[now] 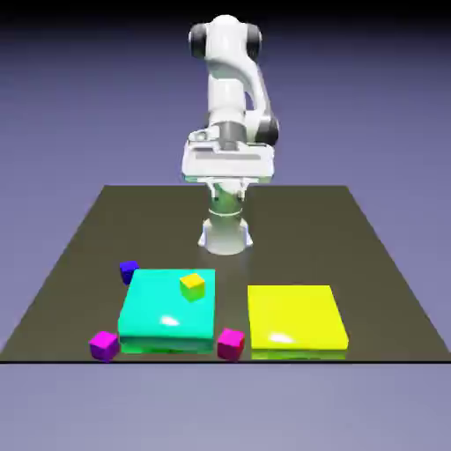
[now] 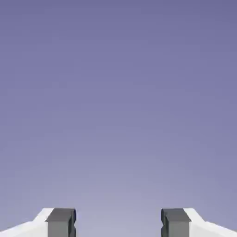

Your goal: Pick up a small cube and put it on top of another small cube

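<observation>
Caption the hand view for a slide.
Open gripper, grey fingertips apart, facing only plain blue-violet backdrop; no cube in sight.

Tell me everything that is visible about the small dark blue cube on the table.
The blue cube is tiny, dark blue, with plain faces and no markings; it looks solid and matte. It rests flat on the dark table, turned a little so that a corner faces the camera. It lies close to the far left corner of the cyan slab, in the exterior view; whether it touches the slab cannot be told. Nothing lies on it and the tool is not near it. The hand view does not show it.
</observation>
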Motion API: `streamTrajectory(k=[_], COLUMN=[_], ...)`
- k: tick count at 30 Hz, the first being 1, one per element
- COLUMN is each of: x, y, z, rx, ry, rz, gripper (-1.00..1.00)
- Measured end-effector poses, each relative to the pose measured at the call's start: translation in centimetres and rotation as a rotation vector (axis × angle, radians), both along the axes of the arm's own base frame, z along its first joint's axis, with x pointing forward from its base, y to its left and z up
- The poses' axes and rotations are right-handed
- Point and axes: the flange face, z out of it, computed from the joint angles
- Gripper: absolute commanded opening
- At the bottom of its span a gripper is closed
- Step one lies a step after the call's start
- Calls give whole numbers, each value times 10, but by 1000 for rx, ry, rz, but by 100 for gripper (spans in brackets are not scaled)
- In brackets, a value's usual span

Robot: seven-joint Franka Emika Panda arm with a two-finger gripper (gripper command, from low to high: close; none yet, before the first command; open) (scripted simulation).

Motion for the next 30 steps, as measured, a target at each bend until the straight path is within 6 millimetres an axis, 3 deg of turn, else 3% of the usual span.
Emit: streamTrajectory(k=[4, 8, 13, 15, 22, 30], x=[23, 32, 19, 12, -42, -133], y=[-57, -116, -196, -219, -304, -377], z=[-39, -83, -138, -160, -233, -301], rx=[67, 150, 282, 335, 562, 873], ry=[218, 429, 677, 773, 1082, 1380], rz=[-133, -263, -434, -483, -674, -866], gripper=[0, 0, 0, 0, 0, 0])
